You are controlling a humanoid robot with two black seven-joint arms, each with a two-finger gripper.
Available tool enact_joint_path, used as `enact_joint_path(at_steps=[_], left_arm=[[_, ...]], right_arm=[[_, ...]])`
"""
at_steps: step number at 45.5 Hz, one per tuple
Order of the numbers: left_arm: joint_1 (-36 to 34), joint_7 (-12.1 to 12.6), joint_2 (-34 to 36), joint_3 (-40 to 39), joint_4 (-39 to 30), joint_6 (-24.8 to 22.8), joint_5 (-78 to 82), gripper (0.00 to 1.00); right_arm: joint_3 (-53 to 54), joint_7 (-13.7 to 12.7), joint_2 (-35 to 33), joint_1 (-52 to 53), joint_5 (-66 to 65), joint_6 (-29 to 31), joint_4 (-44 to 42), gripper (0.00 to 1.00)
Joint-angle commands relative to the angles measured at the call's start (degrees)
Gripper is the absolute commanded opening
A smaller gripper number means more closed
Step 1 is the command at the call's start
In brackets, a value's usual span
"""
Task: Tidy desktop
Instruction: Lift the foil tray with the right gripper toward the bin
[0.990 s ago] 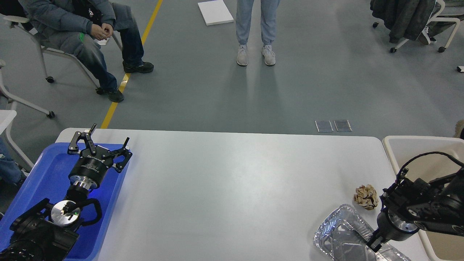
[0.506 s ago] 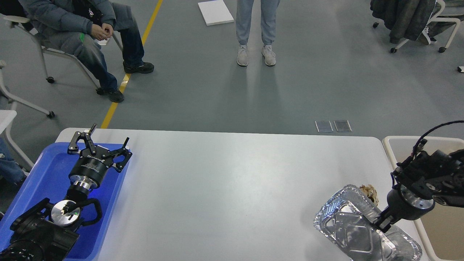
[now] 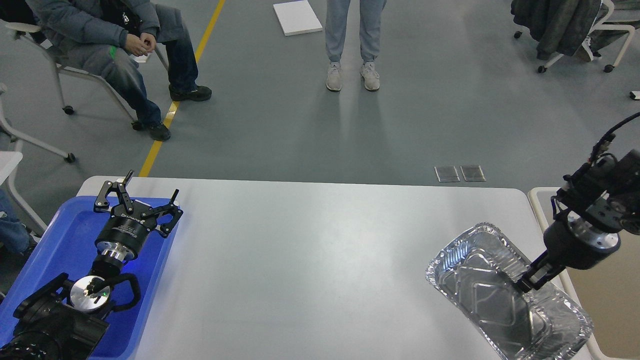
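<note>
The desktop (image 3: pixel 310 260) is a wide light grey tabletop. My right gripper (image 3: pixel 530 279) is shut on the right rim of a crinkled silver foil tray (image 3: pixel 495 300). It holds the tray tilted above the desktop's right front corner, with the open side facing me. My left gripper (image 3: pixel 151 184) is open and empty. It hovers over the far end of the blue plastic tray (image 3: pixel 60 240) at the desktop's left edge. The crumpled paper ball from the earlier frames is hidden.
A beige rimmed bin (image 3: pixel 537 194) stands just right of the desktop, under my right arm. A seated person (image 3: pixel 115 45) and a standing person (image 3: pixel 350 45) are beyond the far edge. Wheeled chairs (image 3: pixel 575 30) stand on the floor.
My right gripper has risen and moved toward the far right, lifting and tilting the foil tray. The tray now covers the crumpled paper ball. My left arm has not moved.
</note>
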Motion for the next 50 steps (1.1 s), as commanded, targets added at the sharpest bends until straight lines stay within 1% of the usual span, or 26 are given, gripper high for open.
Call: enact_joint_path(at_steps=[1,7,9,11,19,29,34,44,50], left_arm=[[0.0,0.0,0.0,-0.1,0.0,0.0,0.0,1.00],[0.0,0.0,0.0,0.0,0.0,0.0,0.1,1.00],[0.0,0.0,0.0,0.0,0.0,0.0,0.1,1.00],[0.0,0.0,0.0,0.0,0.0,0.0,0.1,1.00],[0.0,-0.1,0.0,-0.1,0.0,0.0,0.1,1.00],[0.0,-0.1,0.0,-0.1,0.0,0.0,0.1,1.00],[0.0,0.0,0.0,0.0,0.0,0.0,0.1,1.00],[0.0,0.0,0.0,0.0,0.0,0.0,0.1,1.00],[0.0,0.0,0.0,-0.1,0.0,0.0,0.0,1.00]], right_arm=[[-0.5,3.0,0.4,9.4,4.3,7.4,2.4,0.00],[-0.5,5.9,0.7,13.4,4.9,12.3,3.8,0.00],[-0.5,7.0,1.4,14.4,5.2,13.3,3.9,0.00],[-0.5,7.5,2.2,14.8,6.0,13.6,3.9,0.00],[-0.7,7.5,4.9,16.4,10.4,13.9,3.8,0.00],[-0.5,7.5,5.3,16.4,12.5,13.8,1.8,0.00],[-0.7,7.5,5.2,13.8,14.5,13.8,-3.0,0.00],[-4.7,7.4,4.5,4.7,22.9,14.0,-17.5,0.00],[-7.6,7.4,1.9,-0.6,28.5,14.0,-24.0,0.00]])
